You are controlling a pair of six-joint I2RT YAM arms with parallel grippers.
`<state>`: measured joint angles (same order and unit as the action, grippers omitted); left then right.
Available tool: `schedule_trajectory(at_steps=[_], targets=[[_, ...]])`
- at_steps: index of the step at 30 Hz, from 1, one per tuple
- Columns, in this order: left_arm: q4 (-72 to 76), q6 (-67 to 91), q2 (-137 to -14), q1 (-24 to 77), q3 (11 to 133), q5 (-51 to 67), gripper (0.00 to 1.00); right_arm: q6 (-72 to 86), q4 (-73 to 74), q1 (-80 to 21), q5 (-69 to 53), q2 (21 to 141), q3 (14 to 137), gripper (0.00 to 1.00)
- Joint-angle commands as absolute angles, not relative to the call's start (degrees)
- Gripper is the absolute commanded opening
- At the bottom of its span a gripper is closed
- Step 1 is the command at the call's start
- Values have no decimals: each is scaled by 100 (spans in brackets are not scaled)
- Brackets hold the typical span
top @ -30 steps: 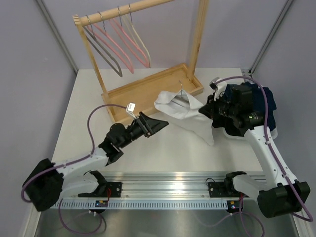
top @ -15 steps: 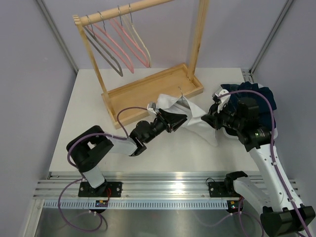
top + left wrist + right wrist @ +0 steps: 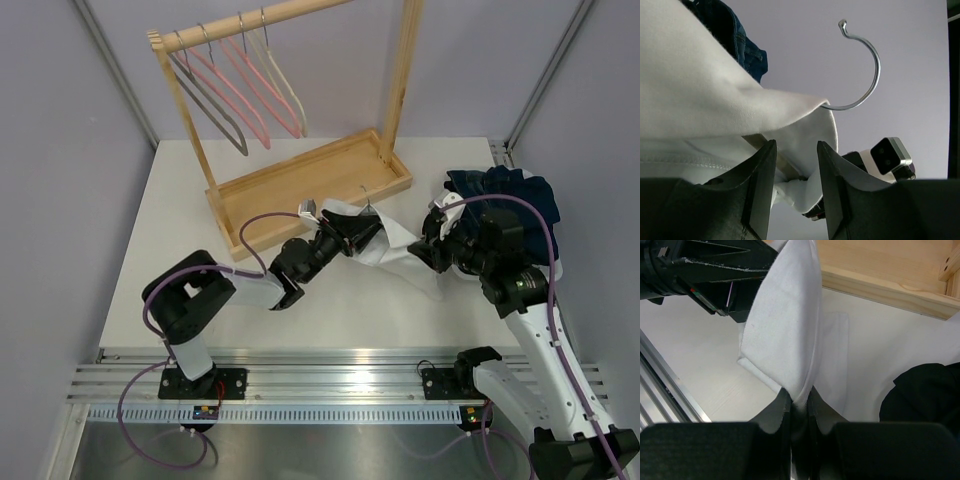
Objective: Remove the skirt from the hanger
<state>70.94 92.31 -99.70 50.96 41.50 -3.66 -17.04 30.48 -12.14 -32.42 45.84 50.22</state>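
The left wrist view alone shows the hanger's wire hook clearly; left gripper half-open astride the white skirt, grip uncertain; right gripper pinched tight on it.

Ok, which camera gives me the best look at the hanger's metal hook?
The left wrist view: the hook curves clear against a plain background, just above the skirt. The top external view shows the hook only as a tiny wire by the wooden tray. The right wrist view misses it.
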Motion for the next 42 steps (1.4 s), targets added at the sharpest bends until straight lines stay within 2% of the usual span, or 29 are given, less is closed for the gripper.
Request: schedule_trajectory(at_steps=[1,12,19,33,42], targets=[[7032,9185,-10107,5133,4464,-712,42,-1732,2769,-1336,-3393,4412,5089,0],[6715,8939,-9669,5229,4219,-668,44,-1723,2479,-1354,-2497,4491,5247,0],[5662,8332,-8992,5229,4157,-808,50,-1644,2426,-1362,-2443,4553,5326,0],[5327,8543,-9712,5309,5079,-686,52,-1336,2601,-1362,-2803,4412,5590,0],[5142,8490,-10054,5300,5642,-730,49,-1318,2707,-1354,-3014,4201,5353,0]])
